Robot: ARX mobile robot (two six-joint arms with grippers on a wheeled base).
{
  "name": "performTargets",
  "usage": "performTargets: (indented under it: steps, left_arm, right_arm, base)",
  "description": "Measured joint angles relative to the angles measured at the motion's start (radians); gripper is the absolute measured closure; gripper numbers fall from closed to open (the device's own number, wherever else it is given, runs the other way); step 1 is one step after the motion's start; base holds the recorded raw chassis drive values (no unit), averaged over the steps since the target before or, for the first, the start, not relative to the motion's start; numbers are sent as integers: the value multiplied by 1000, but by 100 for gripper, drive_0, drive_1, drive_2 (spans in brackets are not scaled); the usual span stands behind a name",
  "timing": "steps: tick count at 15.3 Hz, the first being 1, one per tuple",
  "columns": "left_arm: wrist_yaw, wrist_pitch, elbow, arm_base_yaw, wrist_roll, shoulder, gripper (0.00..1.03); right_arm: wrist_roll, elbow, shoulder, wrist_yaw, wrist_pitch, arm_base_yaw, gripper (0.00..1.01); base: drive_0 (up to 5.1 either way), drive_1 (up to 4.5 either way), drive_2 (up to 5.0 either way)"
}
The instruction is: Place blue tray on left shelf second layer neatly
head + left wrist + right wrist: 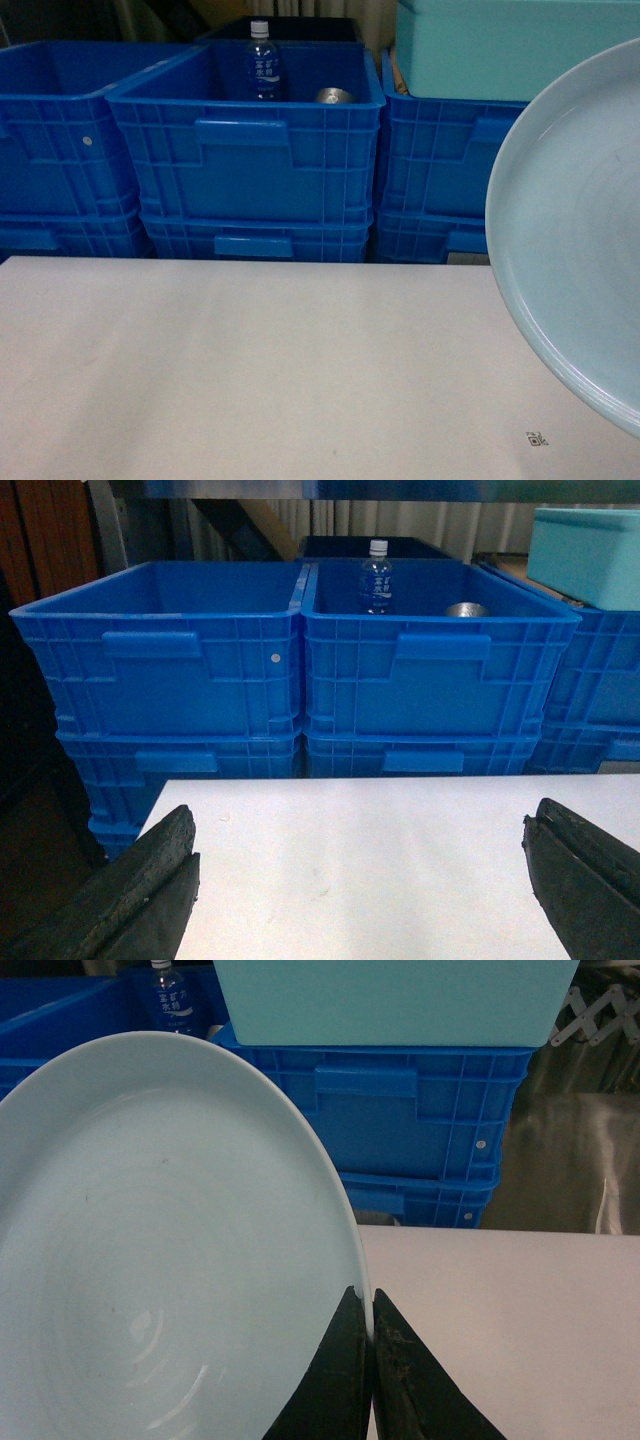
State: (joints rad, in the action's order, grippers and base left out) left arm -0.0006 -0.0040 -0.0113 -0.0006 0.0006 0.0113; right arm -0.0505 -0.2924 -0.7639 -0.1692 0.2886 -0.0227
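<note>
The blue tray point(580, 230) is a pale round dish, tilted up on edge at the right of the head view, above the white table point(250, 360). In the right wrist view the tray point(170, 1260) fills the left half, and my right gripper point(371, 1295) is shut on its rim, one finger on each side. My left gripper point(365, 815) hangs open over the table point(380, 880) with nothing between its fingers. A shiny steel rail of the left shelf point(230, 488) shows only along the top edge of the left wrist view. Neither gripper shows in the head view.
Stacked dark-blue crates point(250, 150) stand behind the table's far edge. The middle one holds a water bottle point(262, 60) and a metal can point(335, 96). A pale teal box point(500, 45) rests on the right crates point(440, 150).
</note>
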Motion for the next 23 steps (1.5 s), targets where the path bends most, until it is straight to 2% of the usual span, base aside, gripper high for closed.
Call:
performTargets:
  steps: [11, 18, 23]
  left_arm:
    - [-1, 2, 0, 0, 0, 0, 5]
    - [-2, -2, 0, 1, 0, 0, 5]
    - [0, -2, 0, 0, 0, 0, 5]
  right_arm:
    - [0, 0, 0, -6, -1, 1, 99]
    - [3, 0, 0, -4, 2, -4, 99]
    - [3, 0, 0, -2, 0, -8, 99]
  base:
    - [0, 0, 0]
    - [344, -398, -398]
    - [-155, -155, -155]
